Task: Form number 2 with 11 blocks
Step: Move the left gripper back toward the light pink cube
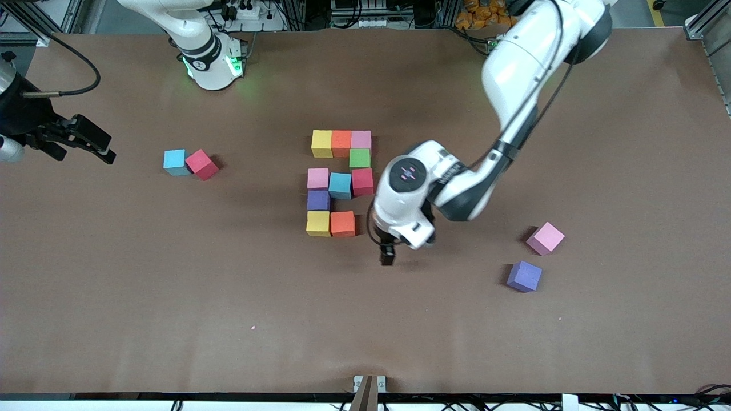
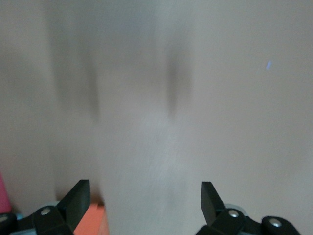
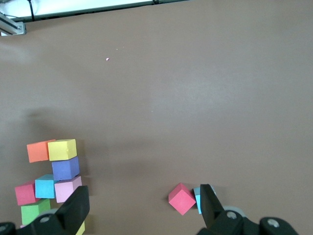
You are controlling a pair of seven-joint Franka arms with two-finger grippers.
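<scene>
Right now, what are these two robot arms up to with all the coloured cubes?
They are laying foam cubes into a blocky number 2 mid-table; ten are placed, and the nearest row lacks its last cube. The left gripper, open and empty, is over the table beside that gap. The right gripper waits, open, at its end. Loose pink, purple, blue and red cubes lie apart.

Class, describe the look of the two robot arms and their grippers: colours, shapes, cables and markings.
Both arms are glossy white with rounded shells and dark joint bands. The left arm carries a thin black cable; its wrist cap bears small pink marks. The right arm's base glows green. The right gripper and left gripper have black fingers.
</scene>
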